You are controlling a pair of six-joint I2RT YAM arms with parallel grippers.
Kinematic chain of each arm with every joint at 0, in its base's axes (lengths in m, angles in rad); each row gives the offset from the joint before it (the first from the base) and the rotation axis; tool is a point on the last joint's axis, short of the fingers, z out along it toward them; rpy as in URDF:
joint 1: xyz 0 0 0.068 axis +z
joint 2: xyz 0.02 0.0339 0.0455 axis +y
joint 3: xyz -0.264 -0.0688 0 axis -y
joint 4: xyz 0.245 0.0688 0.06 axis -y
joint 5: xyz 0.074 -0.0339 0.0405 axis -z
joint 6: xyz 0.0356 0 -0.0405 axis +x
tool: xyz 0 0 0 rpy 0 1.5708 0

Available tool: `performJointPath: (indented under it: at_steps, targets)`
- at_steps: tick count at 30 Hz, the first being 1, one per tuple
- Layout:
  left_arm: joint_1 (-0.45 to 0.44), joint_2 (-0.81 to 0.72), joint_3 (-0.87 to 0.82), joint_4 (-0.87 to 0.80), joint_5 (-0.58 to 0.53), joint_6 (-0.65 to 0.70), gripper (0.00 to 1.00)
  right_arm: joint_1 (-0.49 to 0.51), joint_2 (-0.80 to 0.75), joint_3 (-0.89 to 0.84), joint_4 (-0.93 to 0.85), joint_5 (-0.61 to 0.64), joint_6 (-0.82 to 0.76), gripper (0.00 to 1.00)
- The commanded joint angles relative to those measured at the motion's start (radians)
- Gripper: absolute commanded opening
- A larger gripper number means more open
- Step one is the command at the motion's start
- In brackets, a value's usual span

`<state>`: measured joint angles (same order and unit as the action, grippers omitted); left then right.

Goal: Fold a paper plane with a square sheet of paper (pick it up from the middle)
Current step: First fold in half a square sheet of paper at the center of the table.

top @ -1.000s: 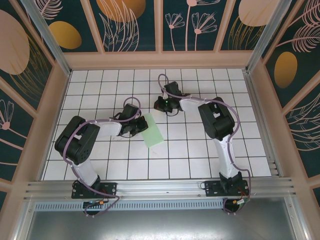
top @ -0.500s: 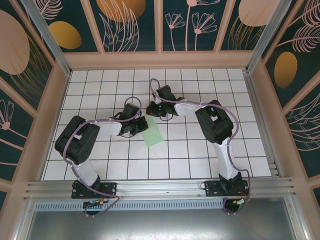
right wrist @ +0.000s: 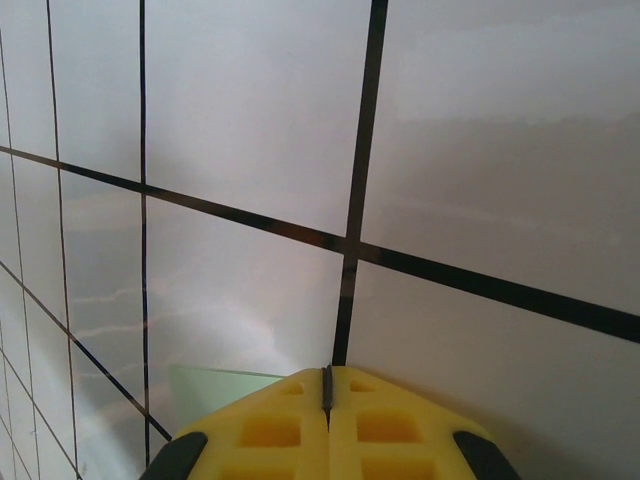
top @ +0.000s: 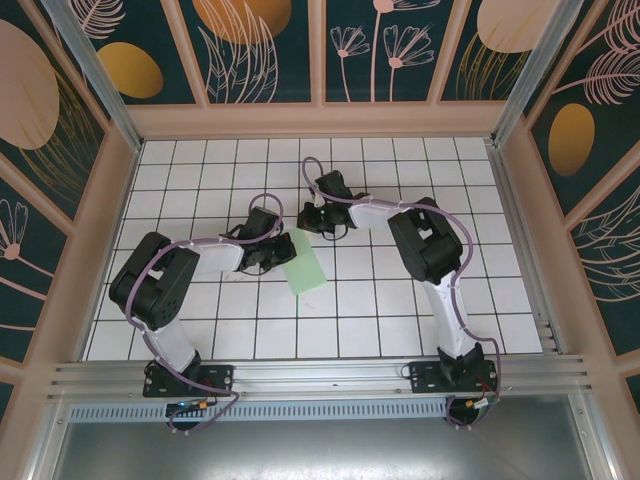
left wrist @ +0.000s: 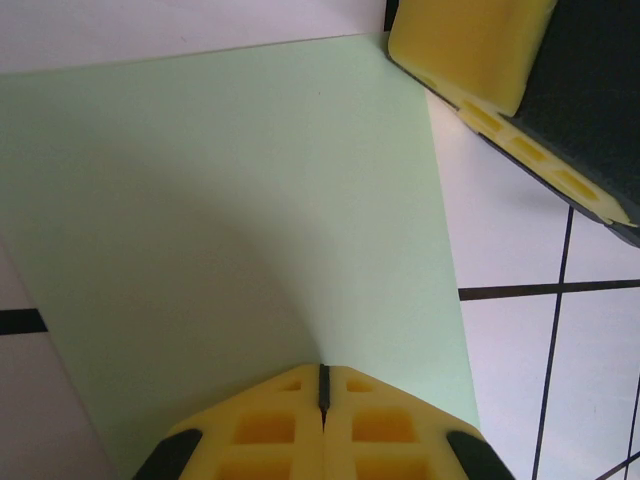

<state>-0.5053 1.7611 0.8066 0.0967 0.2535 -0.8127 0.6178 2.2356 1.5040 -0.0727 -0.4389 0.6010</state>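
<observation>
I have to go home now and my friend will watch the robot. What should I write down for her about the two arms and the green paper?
Left gripper: fingers shut, and they seem to press on the paper at its middle.
Right gripper: fingers shut, holding nothing, low over the table by the paper's far corner.
Paper: lies mid-table between the two grippers as a narrow strip, so it looks folded once.
Done: perhaps the first fold.
Left: the pointed nose and the wing folds. There is no plane shape yet.
</observation>
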Motion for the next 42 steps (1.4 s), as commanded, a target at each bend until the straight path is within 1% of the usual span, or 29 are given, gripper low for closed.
performJointPath:
  at_steps: [1,5,7,8,13,16,19,22,24,25,27,29,31,33,35,37,42]
  targets:
    - [-0.004,0.008,-0.035,-0.163,-0.032,0.034,0.00,-0.013,0.025,0.034,-0.047,0.051,-0.022,0.00]
    - [-0.004,-0.038,0.003,-0.241,-0.070,0.093,0.00,-0.020,0.032,0.046,-0.110,0.124,0.000,0.00]
    - [-0.004,-0.095,0.035,-0.275,-0.092,0.113,0.00,-0.024,0.024,0.035,-0.122,0.142,0.031,0.00]
    - [-0.003,-0.119,0.048,-0.283,-0.098,0.114,0.03,-0.024,0.016,0.029,-0.128,0.159,0.046,0.00]
    - [-0.004,-0.255,0.050,-0.264,-0.161,0.041,0.41,-0.024,-0.072,-0.035,-0.109,0.215,0.123,0.00]
    - [-0.004,-0.301,0.010,-0.250,-0.200,-0.012,0.54,-0.024,-0.147,-0.076,-0.095,0.252,0.133,0.00]
    - [-0.004,-0.330,-0.041,-0.227,-0.210,-0.061,0.65,-0.022,-0.214,-0.111,-0.095,0.253,0.101,0.00]
    - [-0.004,-0.355,-0.084,-0.203,-0.200,-0.088,0.75,-0.009,-0.257,-0.140,-0.118,0.242,0.040,0.15]
    - [-0.002,-0.379,-0.113,-0.188,-0.215,-0.102,0.83,0.010,-0.283,-0.169,-0.145,0.264,-0.002,0.26]
    - [-0.002,-0.390,-0.126,-0.185,-0.224,-0.106,0.86,0.019,-0.293,-0.185,-0.153,0.275,-0.017,0.30]
    - [-0.002,-0.415,-0.150,-0.169,-0.232,-0.115,0.93,0.042,-0.318,-0.218,-0.165,0.282,-0.043,0.35]
    - [-0.002,-0.435,-0.178,-0.140,-0.202,-0.125,0.98,0.056,-0.332,-0.242,-0.167,0.243,-0.055,0.37]
    - [-0.002,-0.445,-0.202,-0.108,-0.157,-0.140,0.99,0.063,-0.333,-0.259,-0.157,0.177,-0.050,0.37]
    - [-0.003,-0.451,-0.219,-0.077,-0.098,-0.148,0.98,0.070,-0.322,-0.272,-0.137,0.109,-0.035,0.34]
    - [-0.003,-0.461,-0.235,-0.045,-0.059,-0.156,0.99,0.074,-0.306,-0.277,-0.122,0.070,-0.022,0.29]
    - [-0.002,-0.475,-0.247,-0.029,-0.045,-0.169,0.99,0.077,-0.293,-0.281,-0.116,0.062,-0.014,0.27]
    - [-0.004,-0.469,-0.264,0.001,0.008,-0.214,0.99,0.077,-0.267,-0.293,-0.117,0.063,-0.007,0.26]
